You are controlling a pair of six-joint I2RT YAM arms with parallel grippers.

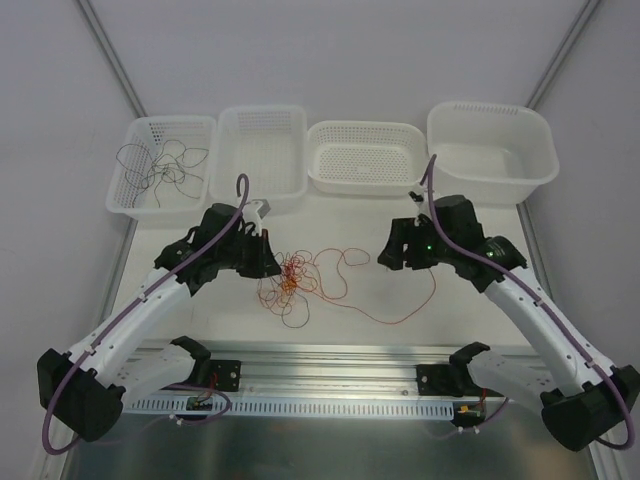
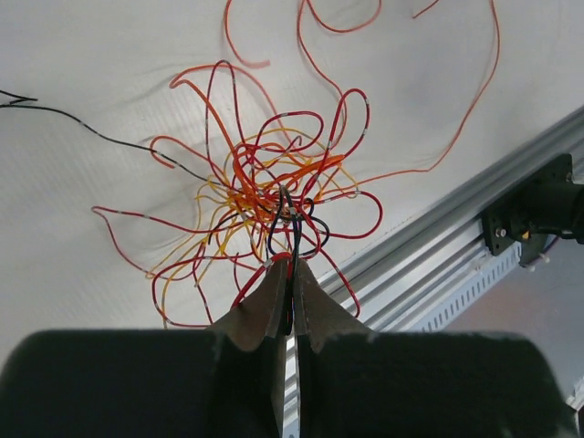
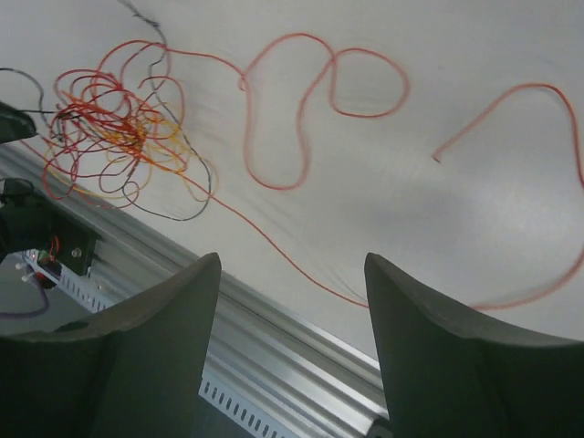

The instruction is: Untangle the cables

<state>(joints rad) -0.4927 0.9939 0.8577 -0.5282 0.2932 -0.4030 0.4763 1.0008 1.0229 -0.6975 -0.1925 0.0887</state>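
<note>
I log, in order:

- White desk (image 1: 350,220).
- Leftmost basket (image 1: 125,170), with one dark grey cable (image 1: 160,165) inside.
- Tangled cables (image 2: 265,196), red, orange-yellow and dark, mid-desk between the arms. One red strand (image 3: 367,115) trails rightward.
- Left tool (image 2: 292,269), pinched tight on strands at the tangle's edge.
- Right tool (image 3: 292,265), fingers spread wide above the middle of the desk.

No text, label, brand or number can be read anywhere.

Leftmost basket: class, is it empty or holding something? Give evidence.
Holding something: the top view shows a dark grey cable loosely coiled inside the leftmost basket.
</note>
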